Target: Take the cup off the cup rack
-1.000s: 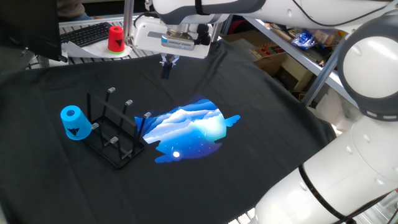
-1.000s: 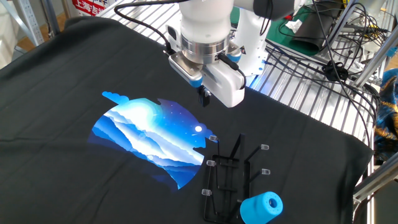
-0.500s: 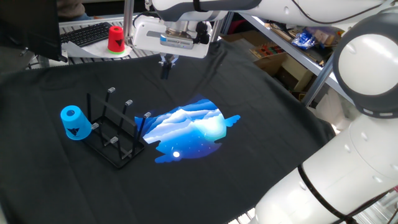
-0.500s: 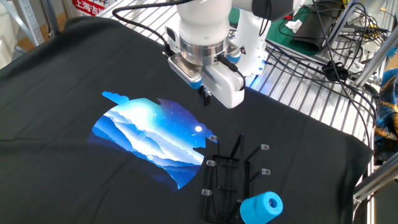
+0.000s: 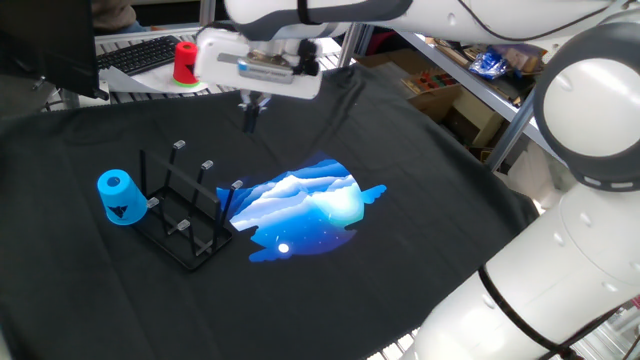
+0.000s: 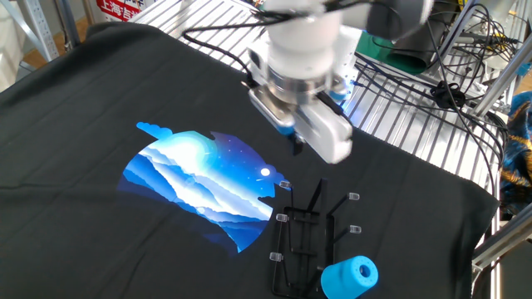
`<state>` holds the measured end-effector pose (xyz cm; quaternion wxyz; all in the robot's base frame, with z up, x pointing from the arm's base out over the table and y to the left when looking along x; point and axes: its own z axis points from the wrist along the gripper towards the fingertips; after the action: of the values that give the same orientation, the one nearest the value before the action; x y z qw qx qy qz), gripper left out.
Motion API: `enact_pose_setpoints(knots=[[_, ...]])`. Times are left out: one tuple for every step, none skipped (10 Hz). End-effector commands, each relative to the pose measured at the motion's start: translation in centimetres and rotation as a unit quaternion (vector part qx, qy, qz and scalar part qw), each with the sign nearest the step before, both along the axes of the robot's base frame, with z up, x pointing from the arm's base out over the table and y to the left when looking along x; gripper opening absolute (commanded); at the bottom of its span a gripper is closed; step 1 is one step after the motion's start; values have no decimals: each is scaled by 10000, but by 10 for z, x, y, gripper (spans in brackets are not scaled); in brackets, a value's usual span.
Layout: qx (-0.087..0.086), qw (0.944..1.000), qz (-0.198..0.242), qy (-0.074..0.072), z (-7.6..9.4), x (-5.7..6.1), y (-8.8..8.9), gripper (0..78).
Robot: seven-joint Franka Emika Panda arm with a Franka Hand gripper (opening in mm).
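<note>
Cup (image 5: 118, 196), one only, blue, sits on an outer peg of the one cup rack (image 5: 182, 213), tilted, closed end pointing up and away from the rack. A red cup (image 5: 185, 61) stands far behind on another surface. The claw (image 5: 251, 113) hangs above the black cloth (image 5: 420, 170) on the bench; its fingers look closed with nothing between them, though small.

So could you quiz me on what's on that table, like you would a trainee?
1. True or false: the blue cup sits on a peg at the outer end of the cup rack.
2. Which cup stands off the black cloth, by the keyboard? A) blue B) red C) none
3. Fill in: the gripper hangs ___ the cloth, holding nothing.

Key: 1 true; 2 B, the red cup; 3 above.
</note>
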<state>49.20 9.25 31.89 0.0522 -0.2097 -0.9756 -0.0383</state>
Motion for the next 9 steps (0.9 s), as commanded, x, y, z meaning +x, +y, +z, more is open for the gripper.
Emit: enact_pose_setpoints(knots=[[-33,9991,-417,-94,-15,-1,41,0],[-30,9987,-490,-109,-19,-2,49,0],[-24,9981,-598,-142,-24,-2,59,0],[-42,9975,-685,-164,-29,-1,68,0],[-40,9969,-755,-197,-33,1,75,0],[-29,9966,-798,-217,-36,4,80,0],[-21,9966,-796,-223,-38,6,81,0],[-25,9963,-824,-237,-41,9,83,0],[-25,9961,-852,-225,-42,11,84,0]])
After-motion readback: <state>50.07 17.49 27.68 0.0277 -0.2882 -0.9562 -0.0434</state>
